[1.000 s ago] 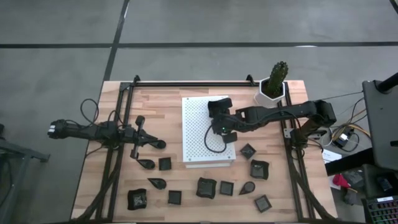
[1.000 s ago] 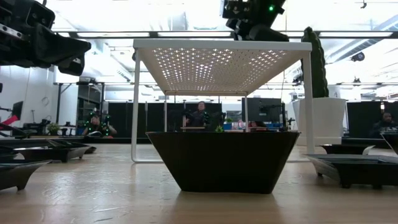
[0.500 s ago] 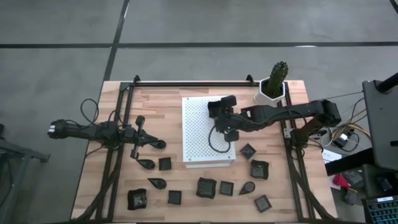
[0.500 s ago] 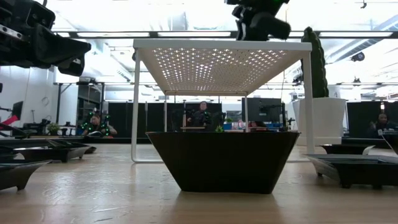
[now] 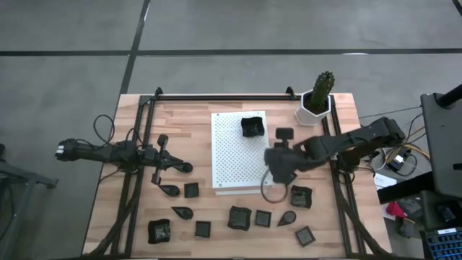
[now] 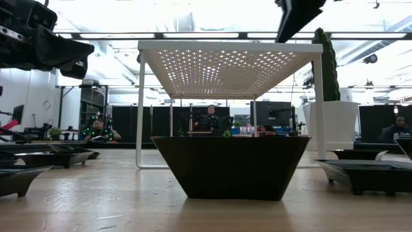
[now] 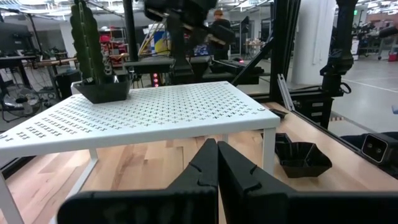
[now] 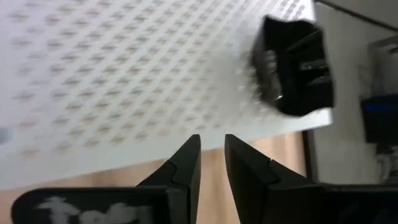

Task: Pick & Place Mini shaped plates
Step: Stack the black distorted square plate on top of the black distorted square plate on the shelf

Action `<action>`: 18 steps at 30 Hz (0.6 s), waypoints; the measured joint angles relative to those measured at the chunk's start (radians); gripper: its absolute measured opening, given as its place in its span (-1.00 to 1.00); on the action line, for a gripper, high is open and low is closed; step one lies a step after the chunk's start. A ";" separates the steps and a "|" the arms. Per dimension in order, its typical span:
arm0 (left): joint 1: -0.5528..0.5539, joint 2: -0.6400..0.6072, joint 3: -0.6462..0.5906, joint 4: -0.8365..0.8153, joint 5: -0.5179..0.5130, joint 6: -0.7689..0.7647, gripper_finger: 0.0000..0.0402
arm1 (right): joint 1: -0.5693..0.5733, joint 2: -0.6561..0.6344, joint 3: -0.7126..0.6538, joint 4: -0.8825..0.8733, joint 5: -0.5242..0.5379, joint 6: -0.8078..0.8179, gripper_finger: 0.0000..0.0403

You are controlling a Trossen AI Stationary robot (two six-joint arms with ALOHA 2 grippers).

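A white perforated board (image 5: 234, 155) stands on legs at the table's middle. One dark mini plate (image 5: 252, 126) sits flat on its far right corner, also seen in the right wrist view (image 8: 295, 65). Several more mini plates lie on the wood near the front edge, such as one square plate (image 5: 190, 190) and another plate (image 5: 301, 196). My right gripper (image 5: 271, 172) hovers over the board's near right corner, open and holding nothing (image 8: 211, 152). My left gripper (image 5: 184, 167) rests shut, left of the board (image 7: 217, 165).
A white pot with a cactus (image 5: 316, 101) stands at the far right corner. Black frame rails (image 5: 137, 180) run along the table's left and right sides. In the low view one plate (image 6: 232, 164) stands close in front of the board.
My right gripper has drawn away from the plate on the board's far right corner, going toward the table's near and right edges and rising a little while rolling. The plate stays where it was on the board.
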 joint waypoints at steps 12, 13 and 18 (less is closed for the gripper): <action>0.000 0.000 0.000 0.000 0.000 0.000 -1.00 | 0.245 -0.001 -0.011 -0.189 0.000 0.441 -0.56; 0.000 0.000 0.000 -0.001 0.000 0.000 -1.00 | 0.268 -0.001 -0.015 -0.194 0.000 0.466 -0.56; 0.000 0.000 0.000 -0.001 0.000 0.000 -1.00 | 0.365 -0.001 -0.050 -0.193 -0.002 0.580 -0.57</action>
